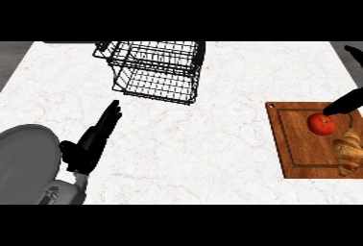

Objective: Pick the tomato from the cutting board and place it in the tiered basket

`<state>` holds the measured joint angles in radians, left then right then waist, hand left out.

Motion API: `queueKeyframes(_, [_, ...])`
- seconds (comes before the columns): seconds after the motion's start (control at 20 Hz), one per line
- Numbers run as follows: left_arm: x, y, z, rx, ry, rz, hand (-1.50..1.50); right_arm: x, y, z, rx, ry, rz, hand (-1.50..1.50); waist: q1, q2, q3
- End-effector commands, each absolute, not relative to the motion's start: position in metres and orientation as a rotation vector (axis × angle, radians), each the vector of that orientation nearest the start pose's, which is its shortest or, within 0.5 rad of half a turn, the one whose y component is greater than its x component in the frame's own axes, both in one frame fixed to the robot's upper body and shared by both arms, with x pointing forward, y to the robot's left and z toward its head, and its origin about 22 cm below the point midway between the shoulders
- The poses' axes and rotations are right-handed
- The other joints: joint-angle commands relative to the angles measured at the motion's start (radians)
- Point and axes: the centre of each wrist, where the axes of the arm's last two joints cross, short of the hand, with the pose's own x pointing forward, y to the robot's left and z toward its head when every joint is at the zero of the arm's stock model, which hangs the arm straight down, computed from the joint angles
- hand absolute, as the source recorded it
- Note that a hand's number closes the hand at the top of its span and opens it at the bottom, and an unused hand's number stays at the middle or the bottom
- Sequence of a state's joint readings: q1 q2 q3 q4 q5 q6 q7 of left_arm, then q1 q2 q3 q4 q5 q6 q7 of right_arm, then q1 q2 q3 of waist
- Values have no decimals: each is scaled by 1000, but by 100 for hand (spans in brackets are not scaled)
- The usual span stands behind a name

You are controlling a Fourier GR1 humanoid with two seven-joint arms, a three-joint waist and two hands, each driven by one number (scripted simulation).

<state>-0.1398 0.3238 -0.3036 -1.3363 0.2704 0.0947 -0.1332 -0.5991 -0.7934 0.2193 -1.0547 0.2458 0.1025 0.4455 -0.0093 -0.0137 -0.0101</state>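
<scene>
A red tomato (322, 124) lies on the wooden cutting board (297, 149) at the right edge of the counter. My right hand (346, 103) comes in from the right edge, its fingers stretched down and left so the tips reach the tomato's upper right side; nothing is curled round the tomato. The black wire tiered basket (157, 69) stands at the back centre with nothing in it. My left hand (96, 139) rests at the lower left, fingers straight and pointing up toward the basket, holding nothing.
A croissant (349, 153) lies on the board just below and right of the tomato. My grey left forearm (28, 158) fills the lower left corner. White marble counter (205, 144) stretches between the basket and the board.
</scene>
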Motion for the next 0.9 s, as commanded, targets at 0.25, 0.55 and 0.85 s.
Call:
queueKeyframes(0.25, [270, 226, -17, -67, -1533, -219, 0, 361, -287, 209, -898, -700, 919, -150, -5, 6, 8])
queueKeyframes(0.55, [264, 237, -34, -76, -1535, -238, 0, 346, -279, 195, -939, -647, 844, -150, 7, 12, 9])
queueKeyframes(0.85, [275, 241, -18, -82, -1533, -233, 0, 352, -291, 180, -1065, -512, 835, -150, 17, 15, 9])
